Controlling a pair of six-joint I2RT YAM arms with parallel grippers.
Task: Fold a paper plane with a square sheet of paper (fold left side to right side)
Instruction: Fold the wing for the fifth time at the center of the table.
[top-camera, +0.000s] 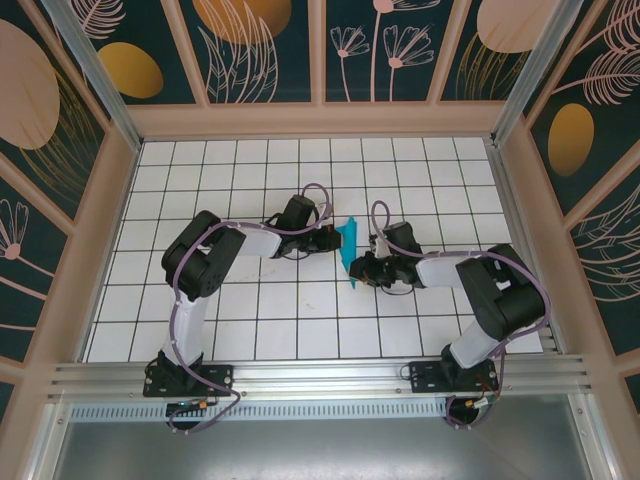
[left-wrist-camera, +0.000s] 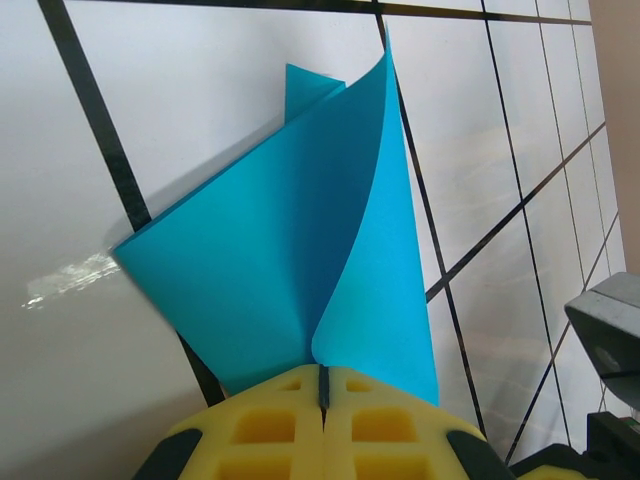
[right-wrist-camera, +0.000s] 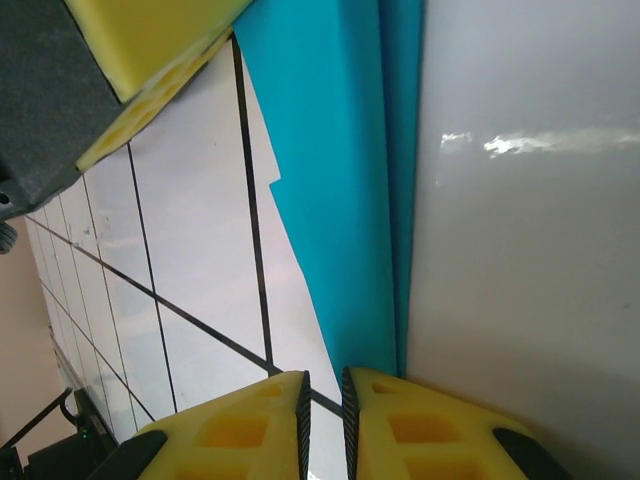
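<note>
The square sheet of paper (top-camera: 347, 243) is a folded teal wedge standing up off the table between the two grippers. My left gripper (top-camera: 334, 238) is shut on the sheet's left edge. In the left wrist view the sheet (left-wrist-camera: 270, 250) fans out from the closed yellow pads of the left gripper (left-wrist-camera: 325, 385), with one flap curling upright. My right gripper (top-camera: 360, 272) is at the wedge's near tip. In the right wrist view it (right-wrist-camera: 324, 410) stands open by a narrow gap with bare table between the pads, and the sheet (right-wrist-camera: 340, 180) runs down to its right finger (right-wrist-camera: 400, 410).
White gridded tabletop (top-camera: 250, 300) with black lines, walled by a wooden frame (top-camera: 110, 200) on three sides. The left gripper's yellow pad (right-wrist-camera: 150, 40) shows in the right wrist view's top left corner. A grey part of the right arm (left-wrist-camera: 610, 340) is at the left wrist view's right edge.
</note>
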